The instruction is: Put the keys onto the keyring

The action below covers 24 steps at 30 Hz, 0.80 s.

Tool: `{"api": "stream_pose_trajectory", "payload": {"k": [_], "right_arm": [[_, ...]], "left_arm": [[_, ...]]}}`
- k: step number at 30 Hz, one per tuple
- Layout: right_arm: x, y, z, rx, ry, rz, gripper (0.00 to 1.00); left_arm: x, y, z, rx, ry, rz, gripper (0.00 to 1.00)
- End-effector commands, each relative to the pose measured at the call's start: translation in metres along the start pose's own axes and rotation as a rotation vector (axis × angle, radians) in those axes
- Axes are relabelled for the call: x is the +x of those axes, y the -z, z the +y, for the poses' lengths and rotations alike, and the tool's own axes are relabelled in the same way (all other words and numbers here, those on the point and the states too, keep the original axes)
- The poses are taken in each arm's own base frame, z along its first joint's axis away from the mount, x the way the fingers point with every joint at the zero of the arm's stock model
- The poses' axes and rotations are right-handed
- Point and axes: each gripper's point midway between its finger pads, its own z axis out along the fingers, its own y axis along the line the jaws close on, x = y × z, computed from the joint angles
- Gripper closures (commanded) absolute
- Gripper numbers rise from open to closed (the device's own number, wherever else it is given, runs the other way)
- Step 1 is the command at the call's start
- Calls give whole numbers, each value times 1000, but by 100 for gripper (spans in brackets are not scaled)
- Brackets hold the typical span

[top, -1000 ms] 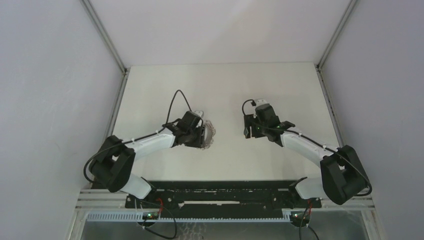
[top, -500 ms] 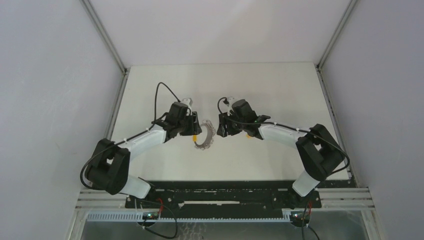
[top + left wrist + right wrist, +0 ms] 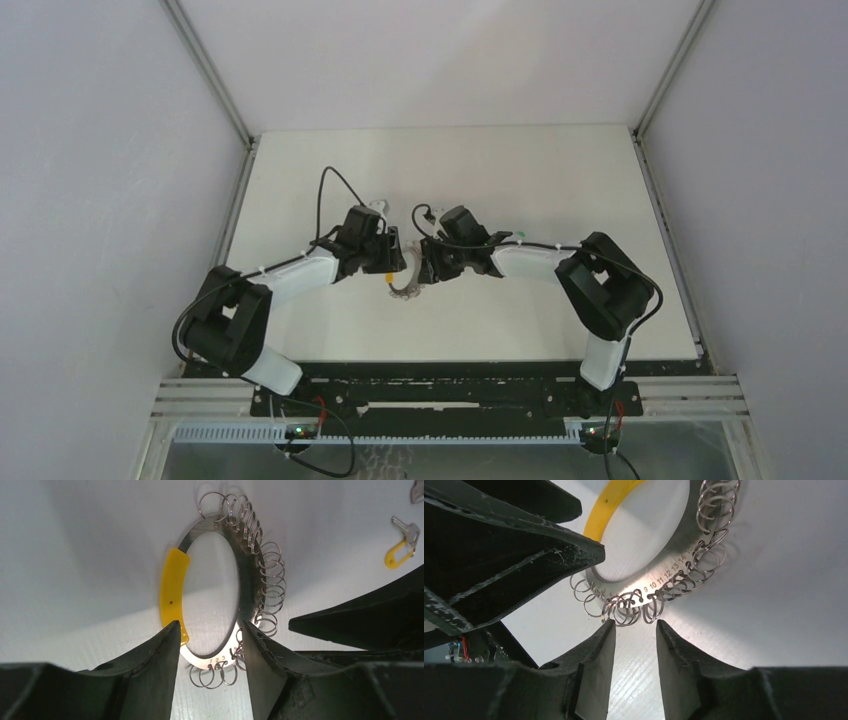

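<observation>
The keyring [image 3: 250,565] lies flat on the white table, a grey metal ring with a yellow section [image 3: 172,587] and several small split rings along its rim. My left gripper [image 3: 209,625] is open, its fingertips over the ring's near end, one on each side. My right gripper [image 3: 635,622] is open and empty, its tips just short of the split rings on the keyring [image 3: 659,577]. In the top view the two grippers [image 3: 397,262] [image 3: 426,266] face each other over the keyring [image 3: 405,288]. The yellow-headed key [image 3: 401,544] lies apart on the table. The green-headed key is not clearly visible.
A second bit of grey key metal [image 3: 417,490] shows at the left wrist view's top right corner. The left gripper's fingers [image 3: 524,550] fill the upper left of the right wrist view, close to my right fingers. Frame posts and walls bound the table [image 3: 600,180].
My right gripper has swung left across the table to the keyring. My left gripper drew back off the ring, uncovering it, and now sits at its left edge.
</observation>
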Motion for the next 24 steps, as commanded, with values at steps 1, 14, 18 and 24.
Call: {"api": "stream_pose_trajectory", "payload": {"k": [1, 14, 18, 24], "right_arm": [[-6, -5, 14, -44, -26, 0, 65], [-8, -15, -10, 38, -29, -12, 78], [-17, -8, -46, 171, -49, -39, 88], [-30, 9, -67, 255, -29, -80, 89]], "left_arm": [[-6, -3, -5, 28, 4, -24, 46], [-9, 9, 13, -9, 36, -55, 46], [-5, 10, 14, -7, 44, -47, 46], [2, 5, 9, 33, 64, -21, 46]]}}
